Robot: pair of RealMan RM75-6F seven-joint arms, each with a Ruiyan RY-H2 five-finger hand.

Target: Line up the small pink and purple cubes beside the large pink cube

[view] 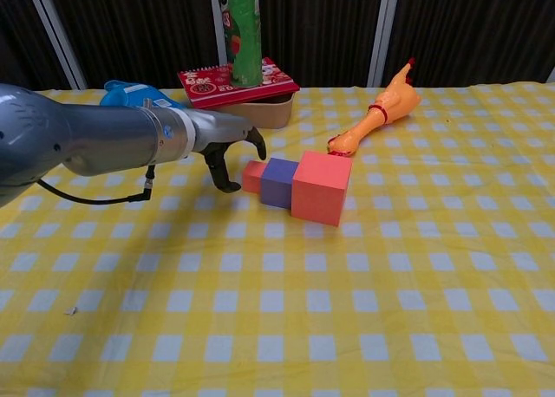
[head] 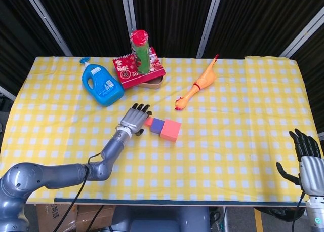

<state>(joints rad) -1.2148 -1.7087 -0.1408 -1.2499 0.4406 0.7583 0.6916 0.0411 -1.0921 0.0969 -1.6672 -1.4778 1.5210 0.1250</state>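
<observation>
Fingers (view: 227, 173) of our left hand (head: 133, 119) curl released at nine o'clock of one small pink cube (view: 253, 177), one purple cube (view: 279, 182), one large pink cube (view: 319, 187); right hand (head: 307, 156) spread.

Three cubes (view: 301, 184) (two pink, one purple), one rubber chicken (head: 198, 84), one blue bottle (head: 102, 83), one green canister (head: 140, 51), one red box (head: 139, 71).

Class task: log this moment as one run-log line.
left hand: open beside small pink cube | purple cube, large pink cube: lined up | right hand: open, idle
</observation>
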